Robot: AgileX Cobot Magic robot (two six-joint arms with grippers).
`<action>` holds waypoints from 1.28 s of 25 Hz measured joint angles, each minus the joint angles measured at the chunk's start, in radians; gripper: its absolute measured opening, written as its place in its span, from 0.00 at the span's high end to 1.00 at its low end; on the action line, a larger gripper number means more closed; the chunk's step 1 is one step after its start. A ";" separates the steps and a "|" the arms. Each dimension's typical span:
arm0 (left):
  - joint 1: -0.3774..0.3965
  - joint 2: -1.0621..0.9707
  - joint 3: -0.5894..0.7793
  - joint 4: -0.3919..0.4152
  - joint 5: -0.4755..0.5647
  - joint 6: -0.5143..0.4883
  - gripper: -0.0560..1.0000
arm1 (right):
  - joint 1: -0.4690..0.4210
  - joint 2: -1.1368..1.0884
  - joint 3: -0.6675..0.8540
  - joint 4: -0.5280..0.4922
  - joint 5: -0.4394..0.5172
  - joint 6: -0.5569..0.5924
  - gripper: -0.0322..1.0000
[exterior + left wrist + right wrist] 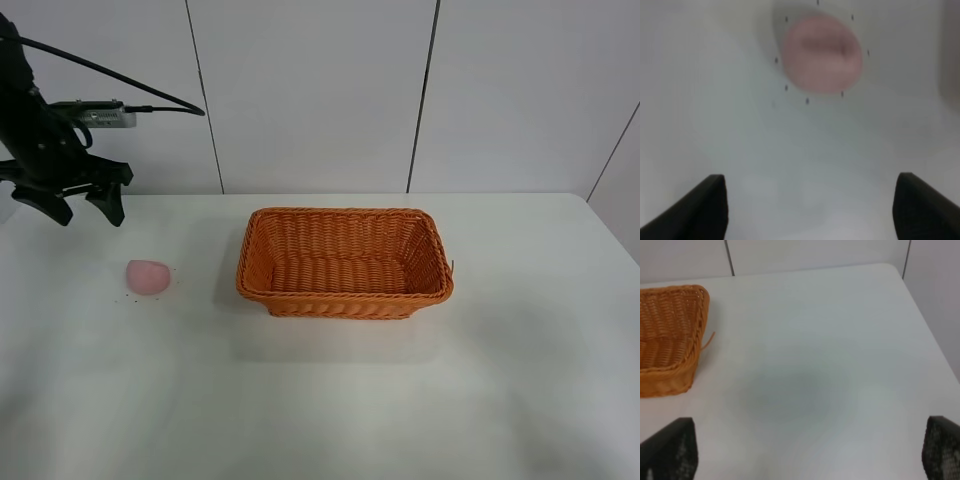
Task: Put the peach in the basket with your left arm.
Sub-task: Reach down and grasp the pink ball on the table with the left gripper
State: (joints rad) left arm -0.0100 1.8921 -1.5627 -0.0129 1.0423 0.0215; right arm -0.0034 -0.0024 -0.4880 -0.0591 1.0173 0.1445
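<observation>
The pale pink peach (147, 276) lies on the white table, left of the orange-brown wicker basket (345, 262). My left gripper (82, 212) hangs open in the air above and behind the peach, at the far left. In the left wrist view the peach (821, 52) is blurred, beyond my open left gripper (810, 210), and nothing is between the fingers. My right gripper (810, 455) is open and empty over bare table, with the basket's corner (670, 340) off to its side. The right arm is out of the exterior high view.
The white table (400, 400) ends at a white panelled wall (320, 90) behind the basket. Small dark specks (135, 297) ring the peach. The table's right edge and corner (900, 275) show in the right wrist view.
</observation>
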 joint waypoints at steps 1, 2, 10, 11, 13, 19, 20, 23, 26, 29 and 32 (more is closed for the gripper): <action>0.000 0.031 -0.023 -0.005 -0.001 0.000 0.20 | 0.000 0.000 0.000 0.000 0.000 0.000 0.30; 0.000 0.066 -0.049 -0.011 -0.001 0.000 0.20 | 0.000 0.000 0.000 0.000 0.000 0.000 0.30; -0.051 0.251 -0.135 -0.031 -0.010 0.006 0.20 | 0.000 0.000 0.000 0.000 0.000 0.000 0.30; -0.057 0.266 -0.135 -0.033 -0.017 0.007 0.20 | 0.000 0.000 0.000 0.000 0.000 0.000 0.30; -0.060 0.289 -0.135 -0.035 -0.031 0.011 0.20 | 0.000 0.000 0.000 0.000 0.000 0.000 0.30; -0.060 0.328 -0.137 -0.002 -0.081 0.016 0.20 | 0.000 0.000 0.000 0.000 0.000 0.000 0.30; -0.060 0.329 -0.138 0.013 -0.084 0.016 0.20 | 0.000 0.000 0.000 0.000 0.000 0.000 0.30; -0.056 0.330 -0.138 0.039 -0.093 0.016 0.21 | 0.000 0.000 0.000 0.000 0.000 0.000 0.30; -0.053 0.331 -0.138 0.032 -0.096 0.015 0.21 | 0.000 0.000 0.000 0.000 0.000 0.000 0.30; -0.052 0.331 -0.138 0.013 -0.095 0.014 0.21 | 0.000 0.000 0.000 0.000 0.000 0.000 0.30; -0.051 0.331 -0.138 0.013 -0.095 0.014 0.21 | 0.000 0.000 0.000 0.000 0.000 0.000 0.30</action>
State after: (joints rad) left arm -0.0612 2.2234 -1.7012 0.0000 0.9472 0.0353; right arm -0.0034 -0.0024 -0.4880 -0.0591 1.0173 0.1445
